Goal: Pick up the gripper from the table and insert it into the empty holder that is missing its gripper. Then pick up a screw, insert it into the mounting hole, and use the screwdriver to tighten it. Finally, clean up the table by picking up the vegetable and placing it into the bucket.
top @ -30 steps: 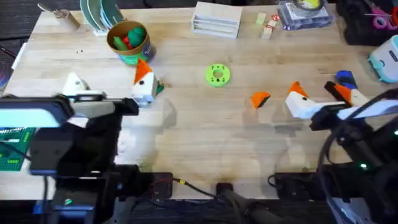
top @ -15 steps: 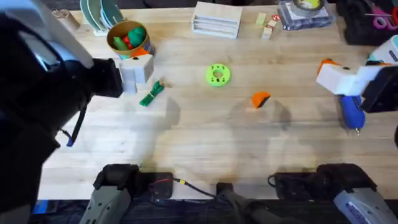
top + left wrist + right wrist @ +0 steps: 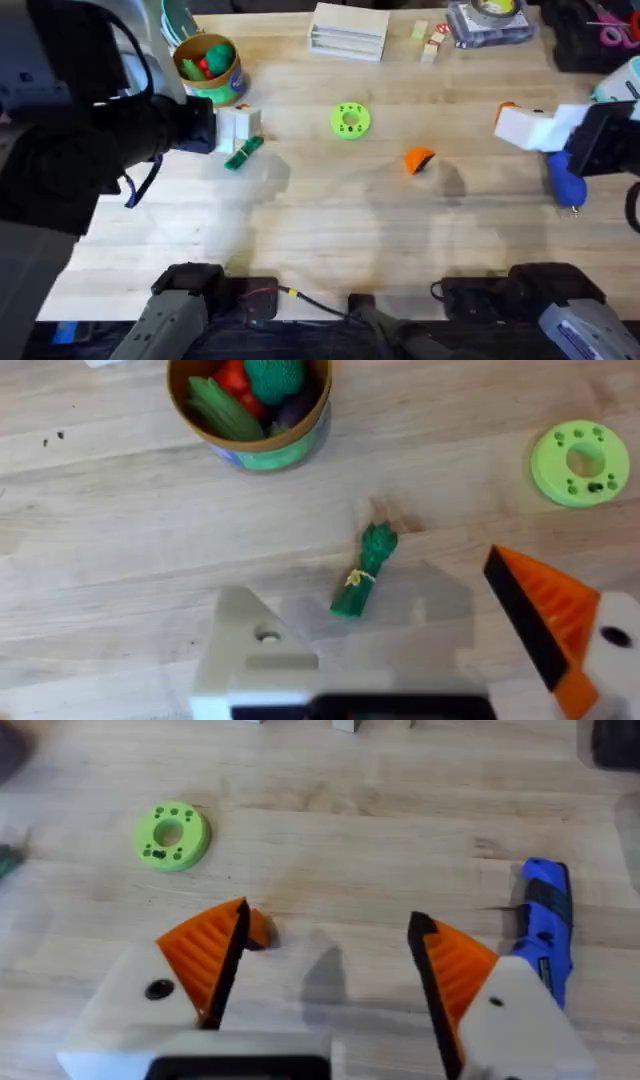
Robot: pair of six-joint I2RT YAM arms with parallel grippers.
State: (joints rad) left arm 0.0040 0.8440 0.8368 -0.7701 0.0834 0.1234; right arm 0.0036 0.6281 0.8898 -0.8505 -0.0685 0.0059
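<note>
While the middle of the table lies bare, I see the clutter ranged along its far edge and at both ends. The loose orange gripper rests alone right of centre, near the green disc. The vegetable lies just beside my left gripper, with the bucket a little beyond it, already holding toy produce. The screwdriver lies near the right edge, partly under my right gripper.

My left arm looms large and dark over the left side of the overhead view. In the left wrist view, its fingers stand apart with nothing held: one is the bare white holder, the other carries an orange ribbed pad. The vegetable lies on the wood beyond the gap.

My right arm reaches in from the right, raised. Its two orange pads stand wide apart, clamped on nothing, with the screwdriver just beside one finger.
</note>
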